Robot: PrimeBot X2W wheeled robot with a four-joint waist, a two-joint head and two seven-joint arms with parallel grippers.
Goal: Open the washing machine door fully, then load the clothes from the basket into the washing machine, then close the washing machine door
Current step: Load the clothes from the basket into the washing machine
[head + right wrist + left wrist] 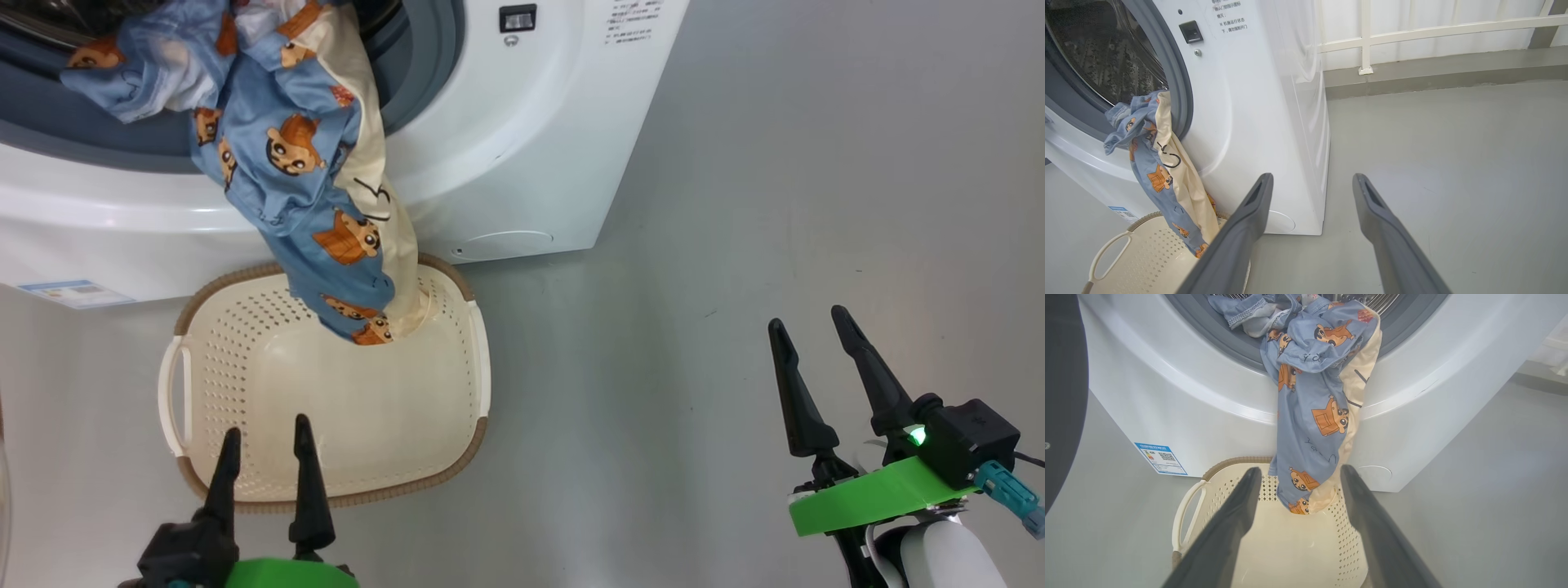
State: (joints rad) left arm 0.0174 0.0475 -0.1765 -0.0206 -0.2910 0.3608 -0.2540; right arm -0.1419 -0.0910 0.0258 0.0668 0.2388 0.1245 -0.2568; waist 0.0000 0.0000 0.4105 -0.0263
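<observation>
Both tools are apart and empty. The left tool (268, 426) hovers over the near rim of the basket (483, 367), and the right tool (807, 318) hangs over bare floor (735, 204), well off to the right of the basket and level with the right corner of the washing machine (522, 147). The clothes (286, 155) are only half loaded. Most of the blue printed cloth is bunched on the lip of the drum opening, but a long tail of blue and cream fabric hangs down the machine's white front, with its end inside the far part of the basket. Apart from that tail, the basket looks empty. Seen from the left wrist, the tail lies straight ahead of the left tool, framed between its two fingers, with its long axis running up and away from the basket floor to the drum lip. From the right tool the tail lies far to the left and across the machine's front, so the left arm is clearly the nearer one. The door (1063, 396) shows as a dark curve to the left of the left tool, swung clear of the opening. The next move probably depends on reaching forward to the hanging end and lifting it along that axis into the drum. If the door were shut first, it would likely trap the cloth.
</observation>
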